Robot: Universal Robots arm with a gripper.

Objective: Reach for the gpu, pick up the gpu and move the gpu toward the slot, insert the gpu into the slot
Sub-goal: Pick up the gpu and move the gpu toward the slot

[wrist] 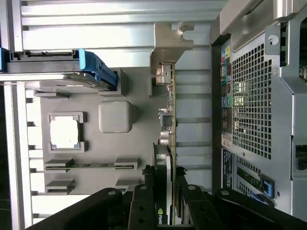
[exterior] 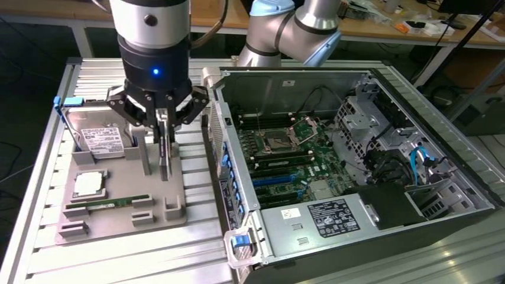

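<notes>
The gpu (exterior: 164, 155) is a thin dark card standing on edge over the grey parts holder (exterior: 118, 228), to the exterior view's left of the open computer case. My gripper (exterior: 162, 131) comes down on it from above and is shut on its upper edge. In the wrist view the gpu (wrist: 169, 120) runs edge-on away from my gripper (wrist: 165, 194), and its silvery bracket (wrist: 168, 40) is at the far end. The slot (exterior: 276, 176) is a long blue strip on the green motherboard (exterior: 308, 148) inside the case, well to the right of the card.
On the holder are a silver hard drive (exterior: 101, 139), a square processor (exterior: 88, 184) and a slim green memory stick (exterior: 117, 203). The case wall (exterior: 217, 136) stands between holder and motherboard. A power supply (exterior: 332, 216) and drive cages (exterior: 371, 124) crowd the case.
</notes>
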